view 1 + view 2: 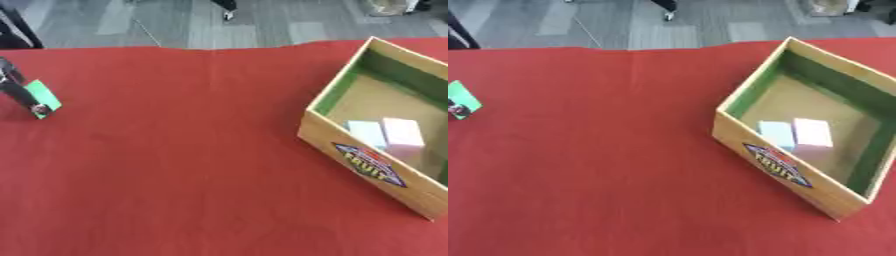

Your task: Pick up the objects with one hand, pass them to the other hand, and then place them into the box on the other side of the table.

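a: green block, at nine o'clock on the red tablecloth (175,165), pinched upright in the left hand (22,95). the right hand shows nowhere.

b: risk?

a: i judge it could slip or twist during the handover.

b: anything in the way?

a: no. the wooden fruit box (750,132) at three o'clock, well apart, already holds a white block (777,134) beside a pink block (812,133).

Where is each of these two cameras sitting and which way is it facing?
Left eye view: in the robot's head, looking down at the red table; the left hand shows at the left edge, on a green block.
Right eye view: beside it, same downward aim; barely any hand shows.
Shared: the wooden box holding two pale blocks.
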You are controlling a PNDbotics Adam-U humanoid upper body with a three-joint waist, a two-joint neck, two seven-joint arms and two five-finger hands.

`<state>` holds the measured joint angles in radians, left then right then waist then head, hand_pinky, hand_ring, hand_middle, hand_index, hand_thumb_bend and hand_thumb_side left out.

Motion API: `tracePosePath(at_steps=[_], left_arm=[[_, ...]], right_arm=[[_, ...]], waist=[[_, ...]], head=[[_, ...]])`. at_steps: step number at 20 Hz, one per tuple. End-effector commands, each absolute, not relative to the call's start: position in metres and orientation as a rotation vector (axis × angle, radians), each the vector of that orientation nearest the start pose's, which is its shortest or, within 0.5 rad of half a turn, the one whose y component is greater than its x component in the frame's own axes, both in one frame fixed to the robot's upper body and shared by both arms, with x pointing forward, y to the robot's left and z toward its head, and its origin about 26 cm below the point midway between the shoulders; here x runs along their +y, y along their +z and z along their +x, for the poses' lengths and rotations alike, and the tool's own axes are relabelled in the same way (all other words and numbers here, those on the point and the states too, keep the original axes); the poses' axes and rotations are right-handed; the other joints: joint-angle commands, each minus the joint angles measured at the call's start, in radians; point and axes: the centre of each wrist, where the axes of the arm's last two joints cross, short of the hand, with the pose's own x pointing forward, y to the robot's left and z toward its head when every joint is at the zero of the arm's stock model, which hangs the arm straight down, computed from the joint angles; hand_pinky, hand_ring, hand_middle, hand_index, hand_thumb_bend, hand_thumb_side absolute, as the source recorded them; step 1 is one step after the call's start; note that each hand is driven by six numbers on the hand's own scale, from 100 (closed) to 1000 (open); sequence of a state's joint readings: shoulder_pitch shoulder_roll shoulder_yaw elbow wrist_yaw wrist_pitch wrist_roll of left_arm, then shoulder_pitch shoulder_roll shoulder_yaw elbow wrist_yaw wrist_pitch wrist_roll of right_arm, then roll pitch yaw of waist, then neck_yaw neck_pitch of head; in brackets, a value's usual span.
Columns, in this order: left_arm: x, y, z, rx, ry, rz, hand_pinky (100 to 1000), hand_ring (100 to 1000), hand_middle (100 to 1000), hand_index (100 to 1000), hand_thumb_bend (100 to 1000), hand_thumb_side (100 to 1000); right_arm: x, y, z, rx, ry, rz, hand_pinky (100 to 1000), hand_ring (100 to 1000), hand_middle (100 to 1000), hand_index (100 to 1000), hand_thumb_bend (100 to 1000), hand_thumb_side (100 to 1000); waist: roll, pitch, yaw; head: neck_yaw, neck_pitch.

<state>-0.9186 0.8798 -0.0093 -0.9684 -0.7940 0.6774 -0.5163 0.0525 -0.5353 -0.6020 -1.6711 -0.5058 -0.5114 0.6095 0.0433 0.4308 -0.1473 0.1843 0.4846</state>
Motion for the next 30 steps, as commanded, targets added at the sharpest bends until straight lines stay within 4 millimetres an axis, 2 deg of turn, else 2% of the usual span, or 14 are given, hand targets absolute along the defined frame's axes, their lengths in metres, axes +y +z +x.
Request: tracePosePath(at_steps=[1,6,7,8,9,14,15,17,22,30], left_arm=[[0.463,0.324,0.409,-0.775,-0.404,1.166,857,857,810,767,582,100],[0.463,0.319,0.412,-0.768,-0.422,1.141,861,863,819,737,502,100],[0.463,0.318,0.412,-0.765,-0.426,1.136,862,864,820,732,527,100],[0.463,0.316,0.412,-0.762,-0.430,1.129,863,865,821,719,481,100],[0.463,0.315,0.413,-0.758,-0.434,1.121,863,867,821,713,473,100],[0.465,0.311,0.414,-0.735,-0.444,1.094,856,863,805,642,419,100],[0.464,0.311,0.414,-0.734,-0.445,1.093,854,859,797,622,414,100],[0.463,0.313,0.415,-0.741,-0.451,1.092,848,852,787,599,352,100],[0.452,0.325,0.415,-0.807,-0.468,1.099,831,827,760,545,249,100],[0.429,0.345,0.411,-0.922,-0.544,1.121,812,802,737,519,232,100]], right_arm=[[-0.504,0.141,0.215,-2.265,0.506,-0.308,897,1000,843,1000,100,470],[-0.504,0.139,0.215,-2.259,0.501,-0.309,898,1000,842,1000,100,470],[-0.504,0.139,0.214,-2.258,0.500,-0.309,898,1000,842,1000,100,465],[-0.504,0.138,0.214,-2.257,0.498,-0.309,898,1000,841,1000,100,470],[-0.504,0.138,0.214,-2.256,0.497,-0.309,898,1000,841,1000,100,470],[-0.504,0.137,0.214,-2.251,0.490,-0.310,898,1000,840,1000,100,470],[-0.504,0.136,0.214,-2.249,0.489,-0.311,898,1000,840,1000,100,500],[-0.505,0.137,0.213,-2.249,0.488,-0.312,898,1000,840,1000,100,470],[-0.508,0.141,0.211,-2.251,0.492,-0.315,899,1000,839,1000,100,470],[-0.512,0.148,0.207,-2.249,0.500,-0.310,899,1000,838,1000,100,470]], waist=[[-0.003,-0.015,-0.002],[-0.002,-0.012,-0.006],[-0.002,-0.012,-0.006],[-0.002,-0.012,-0.006],[-0.002,-0.011,-0.007],[-0.002,-0.011,-0.006],[-0.002,-0.012,-0.006],[-0.002,-0.015,-0.003],[-0.008,-0.034,0.014],[-0.013,-0.074,0.041]], head=[[0.007,-0.015],[0.012,-0.018],[0.012,-0.018],[0.012,-0.018],[0.012,-0.018],[0.013,-0.013],[0.012,-0.011],[0.010,-0.008],[-0.001,0.007],[-0.015,0.029]])
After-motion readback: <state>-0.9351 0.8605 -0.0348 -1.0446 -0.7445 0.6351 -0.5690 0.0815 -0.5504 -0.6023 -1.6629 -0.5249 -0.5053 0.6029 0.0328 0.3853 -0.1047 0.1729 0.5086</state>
